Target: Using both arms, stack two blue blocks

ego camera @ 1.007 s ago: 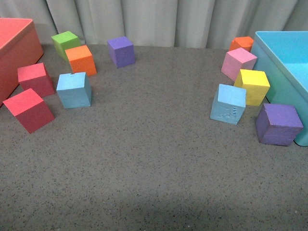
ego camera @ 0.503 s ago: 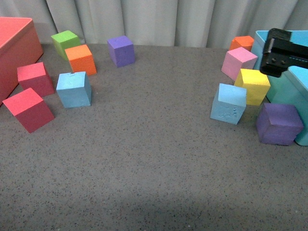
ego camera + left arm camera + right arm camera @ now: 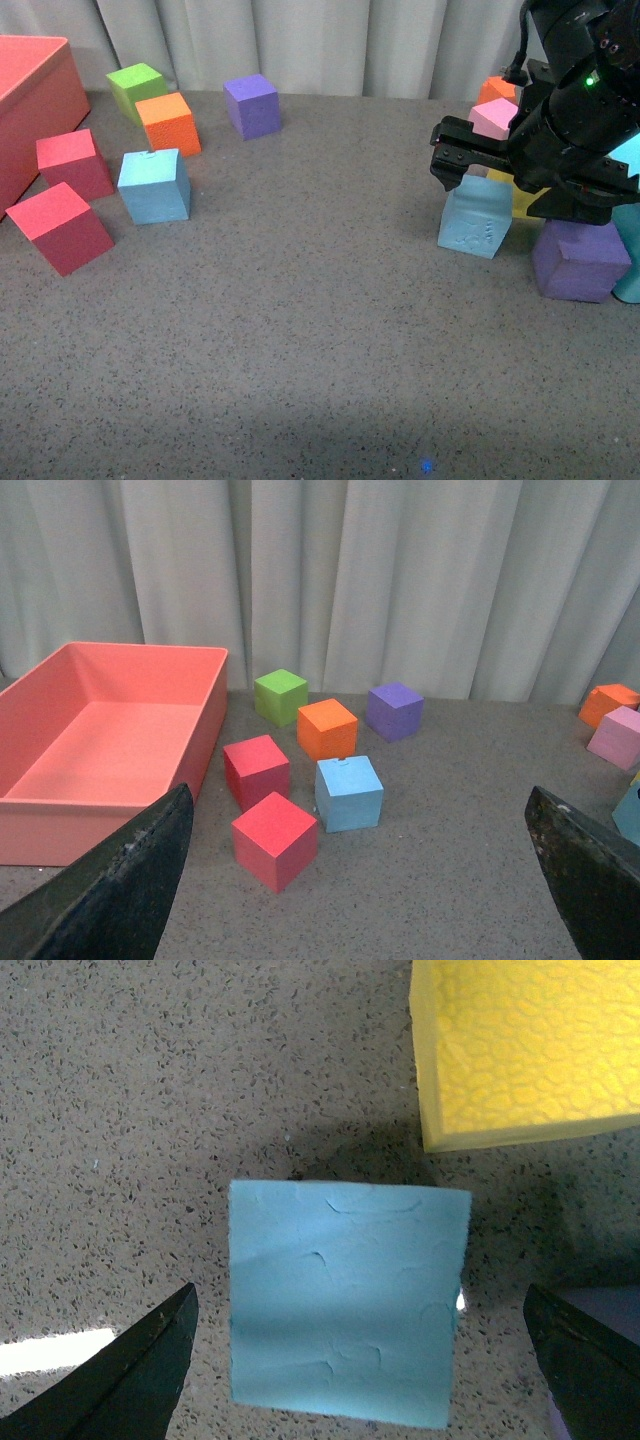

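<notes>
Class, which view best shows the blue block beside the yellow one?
Right wrist view: the blue block shows its whole top. Front view shows its embossed side, top behind the right gripper. Left wrist view catches a sliver.

Lighting was even, diffuse, fairly bright; all views sharp. Right wrist view had soft shadow around blue block (image 3: pixel 345 1310), bright patch on surface (image 3: pixel 50 1355) lower left.

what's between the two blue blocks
Nothing. In the front view only bare table runs from the left blue block to the right blue block.
</notes>
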Robot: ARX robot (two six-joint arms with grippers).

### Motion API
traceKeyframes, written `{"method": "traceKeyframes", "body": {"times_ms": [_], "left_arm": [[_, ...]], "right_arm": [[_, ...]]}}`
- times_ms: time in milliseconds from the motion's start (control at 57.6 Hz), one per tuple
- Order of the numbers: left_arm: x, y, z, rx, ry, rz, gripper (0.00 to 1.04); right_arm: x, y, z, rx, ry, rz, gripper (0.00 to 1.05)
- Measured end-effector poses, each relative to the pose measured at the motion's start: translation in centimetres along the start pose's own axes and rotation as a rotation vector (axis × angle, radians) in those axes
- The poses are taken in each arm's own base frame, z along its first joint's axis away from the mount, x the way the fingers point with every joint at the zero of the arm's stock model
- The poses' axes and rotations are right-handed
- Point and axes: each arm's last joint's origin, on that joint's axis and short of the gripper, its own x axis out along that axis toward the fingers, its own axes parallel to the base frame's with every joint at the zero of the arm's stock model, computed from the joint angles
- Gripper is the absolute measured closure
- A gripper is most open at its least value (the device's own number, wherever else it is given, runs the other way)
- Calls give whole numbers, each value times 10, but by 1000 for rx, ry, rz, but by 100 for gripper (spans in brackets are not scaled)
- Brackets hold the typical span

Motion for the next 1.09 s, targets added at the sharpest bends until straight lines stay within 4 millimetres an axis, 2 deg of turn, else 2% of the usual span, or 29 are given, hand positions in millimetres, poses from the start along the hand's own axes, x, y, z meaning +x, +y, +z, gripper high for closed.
{"method": "traceKeyframes", "body": {"times_ms": [226, 486, 573, 729, 972, 1093], "left_arm": [[0, 0, 0, 0, 0, 0, 7], [0, 0, 0, 0, 0, 0, 7], [0, 0, 0, 0, 0, 0, 7], [0, 0, 0, 0, 0, 0, 7], [0, 0, 0, 0, 0, 0, 7], [0, 0, 0, 0, 0, 0, 7]], "right_arm": [[17, 7, 4, -14, 45, 0, 11], [27, 9, 5, -32, 106, -36, 47], [25, 10, 7, -34, 100, -33, 53], [24, 14, 8, -50, 97, -19, 57], [12, 65, 11, -198, 72, 119, 58], [15, 87, 4, -265, 80, 168, 58]]}}
